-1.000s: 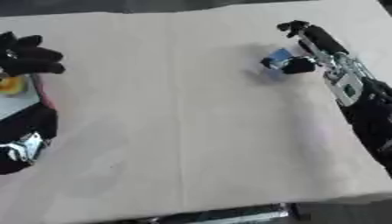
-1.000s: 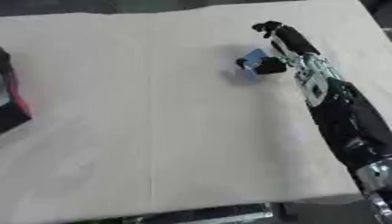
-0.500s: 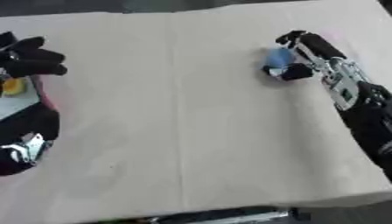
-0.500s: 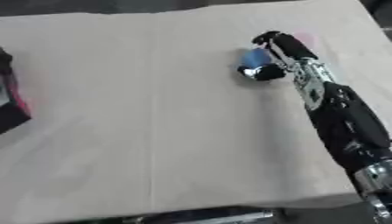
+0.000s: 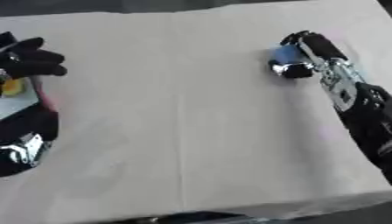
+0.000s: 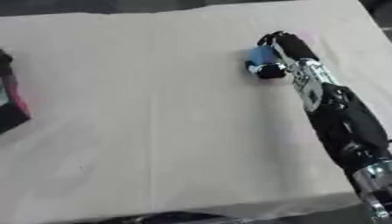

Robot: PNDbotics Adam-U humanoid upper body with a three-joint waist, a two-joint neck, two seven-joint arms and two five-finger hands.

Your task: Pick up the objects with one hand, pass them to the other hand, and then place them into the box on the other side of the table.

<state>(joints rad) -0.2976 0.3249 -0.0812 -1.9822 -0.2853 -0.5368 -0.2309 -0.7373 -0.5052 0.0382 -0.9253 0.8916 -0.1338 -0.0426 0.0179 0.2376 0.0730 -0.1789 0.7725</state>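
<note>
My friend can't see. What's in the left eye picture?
The robot's right hand curls around a small blue object on a beige cloth-covered table. Its black left hand hovers at the left edge above a box holding something yellow.

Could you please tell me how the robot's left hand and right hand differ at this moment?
The right hand is curled round a small blue object at the table's far right; the left hand holds nothing. The right reaches far out over the cloth, while the left sits at the left edge above the box. Both are black.
</note>
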